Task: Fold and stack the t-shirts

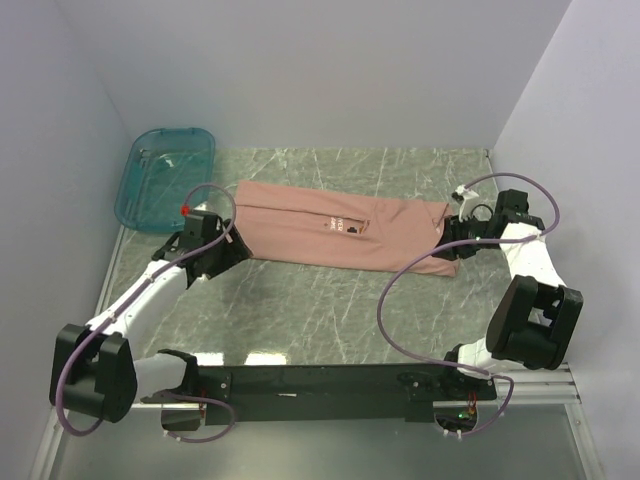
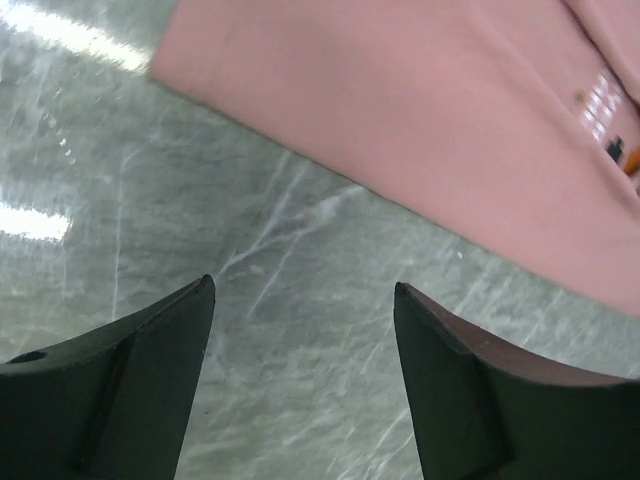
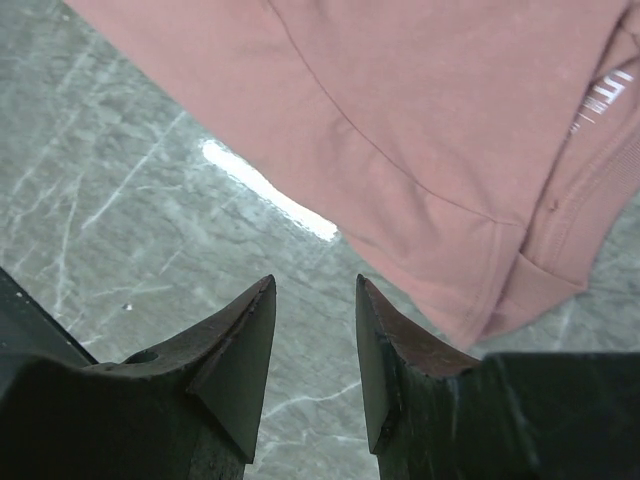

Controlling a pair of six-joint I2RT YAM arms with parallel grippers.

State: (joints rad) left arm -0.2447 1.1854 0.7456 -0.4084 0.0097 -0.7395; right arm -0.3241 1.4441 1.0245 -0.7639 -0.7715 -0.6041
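Note:
A dusty-pink t-shirt (image 1: 335, 232) lies folded lengthwise into a long strip across the middle of the table, its small print (image 1: 345, 226) facing up. My left gripper (image 1: 240, 250) is open and empty, just off the shirt's left end; in the left wrist view the shirt (image 2: 420, 110) lies beyond my fingertips (image 2: 205, 290), apart from them. My right gripper (image 1: 446, 247) is open and empty by the shirt's right end; in the right wrist view the sleeve hem (image 3: 500, 290) lies just past my right fingertip (image 3: 362, 285).
A translucent teal plastic bin (image 1: 165, 175) stands at the back left corner. The table (image 1: 300, 310) is grey-green marble with white walls on three sides. The arms' black base rail (image 1: 330, 380) runs along the near edge.

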